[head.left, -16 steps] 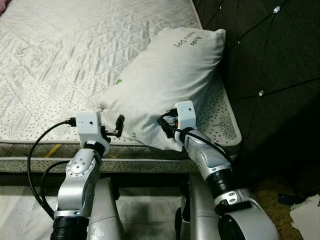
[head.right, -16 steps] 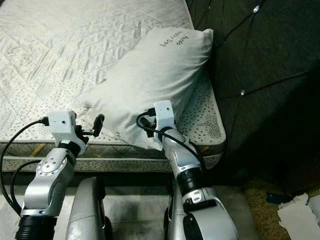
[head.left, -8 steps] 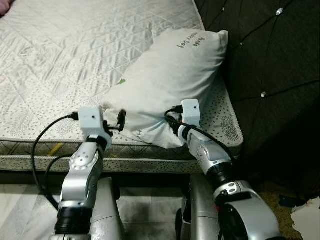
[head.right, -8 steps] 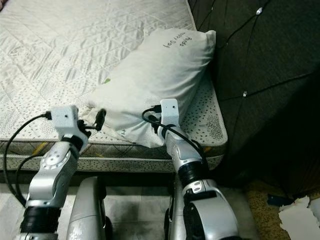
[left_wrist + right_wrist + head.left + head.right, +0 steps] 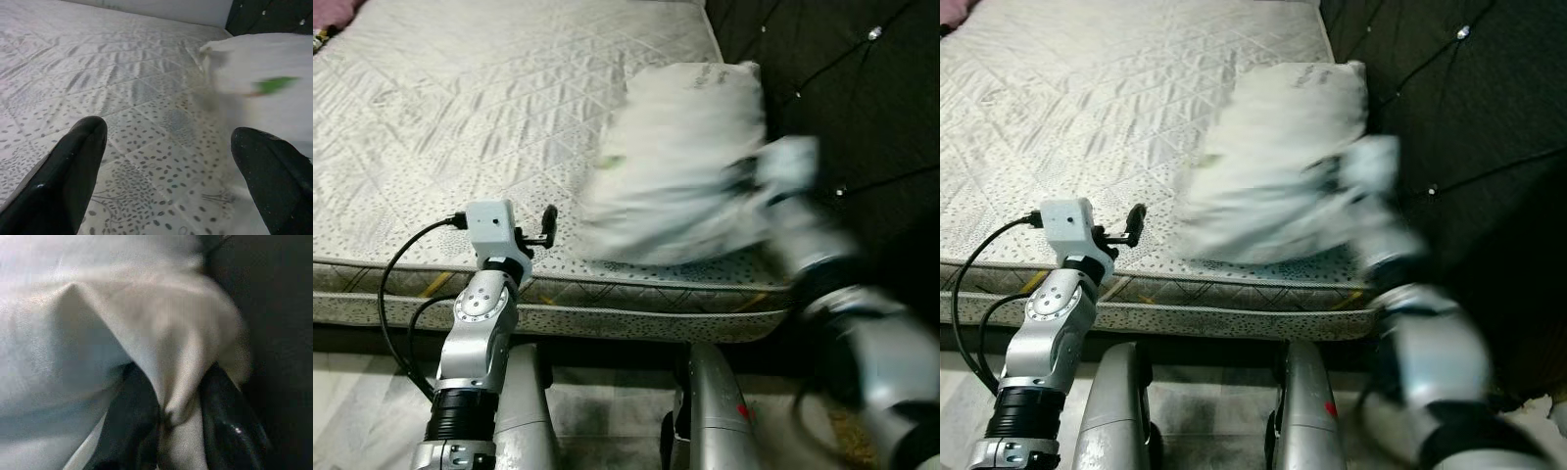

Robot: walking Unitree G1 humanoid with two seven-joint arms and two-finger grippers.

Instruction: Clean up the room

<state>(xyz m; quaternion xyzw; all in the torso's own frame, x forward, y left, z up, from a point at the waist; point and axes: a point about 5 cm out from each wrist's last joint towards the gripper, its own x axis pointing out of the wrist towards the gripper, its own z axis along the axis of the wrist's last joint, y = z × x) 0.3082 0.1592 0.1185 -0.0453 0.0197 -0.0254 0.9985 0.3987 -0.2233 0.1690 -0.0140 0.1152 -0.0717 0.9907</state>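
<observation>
A white pillow (image 5: 675, 181) lies blurred on the mattress (image 5: 460, 108), near its right corner by the headboard. My right gripper (image 5: 178, 423) is shut on a fold of the pillow's fabric; its arm (image 5: 803, 206) is a blur at the pillow's right side. My left gripper (image 5: 546, 223) hovers over the mattress's front edge, a short way left of the pillow and not touching it. In the left wrist view its two black fingers (image 5: 73, 166) stand wide apart with nothing between them, and the pillow (image 5: 264, 83) lies ahead to one side.
A dark tufted headboard (image 5: 842, 88) rises along the mattress's right side. The mattress's patterned front edge (image 5: 636, 313) runs just before my legs (image 5: 715, 411). Pale floor (image 5: 352, 392) shows below left.
My right arm has swung right and towards the headboard, dragging the pillow with it. The pillow's near corner has pulled away from my left gripper, which has barely moved.
</observation>
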